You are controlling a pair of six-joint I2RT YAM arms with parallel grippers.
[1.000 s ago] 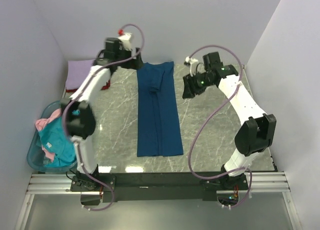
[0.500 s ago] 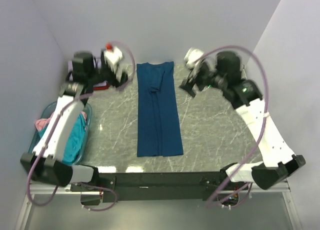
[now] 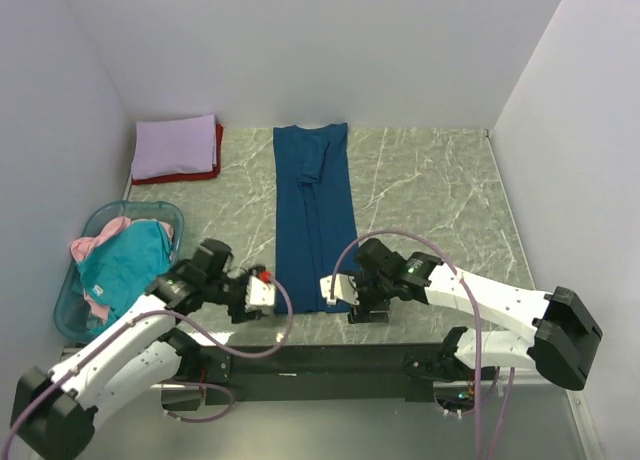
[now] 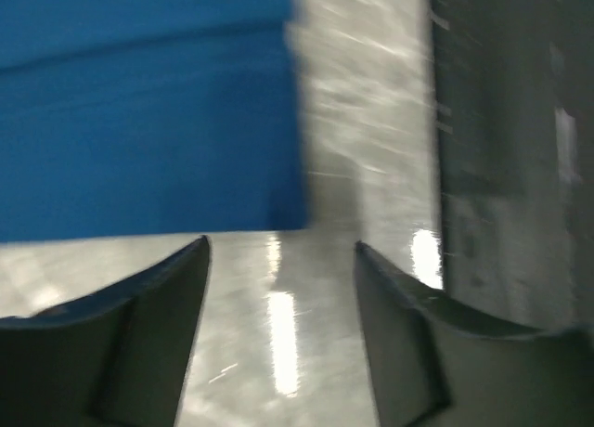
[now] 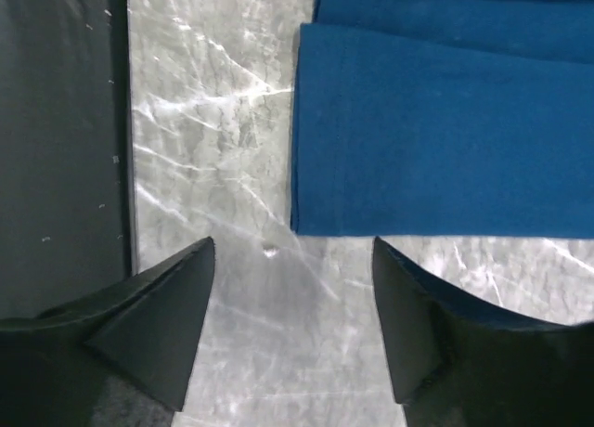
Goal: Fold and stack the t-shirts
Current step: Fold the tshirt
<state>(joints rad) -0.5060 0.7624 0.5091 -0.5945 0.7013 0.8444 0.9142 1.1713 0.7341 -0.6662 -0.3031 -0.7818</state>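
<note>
Dark blue t-shirt (image 3: 318, 220), folded into a narrow strip, runs from the desk's (image 3: 430, 200) far edge to near; left hand (image 3: 260, 292) and right hand (image 3: 337, 287) flank its hem, both spread wide.

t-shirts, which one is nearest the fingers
The dark blue t-shirt, spread mid-table; the lavender t-shirt lies far back, the teal t-shirt in the basket.

T-shirts: five seen.
- one dark blue shirt (image 3: 315, 220)
- two in pile: lavender shirt (image 3: 175, 145), red shirt (image 3: 217, 155)
- two in basket (image 3: 62, 315): teal shirt (image 3: 125, 265), pink shirt (image 3: 88, 248); more under them, can't tell

Basket: one.
Table (image 3: 430, 200): one.
Arms: two, left arm (image 3: 130, 340), right arm (image 3: 490, 300).
Grippers: two, left gripper (image 4: 280, 244), right gripper (image 5: 293, 241); two fingers each.
</note>
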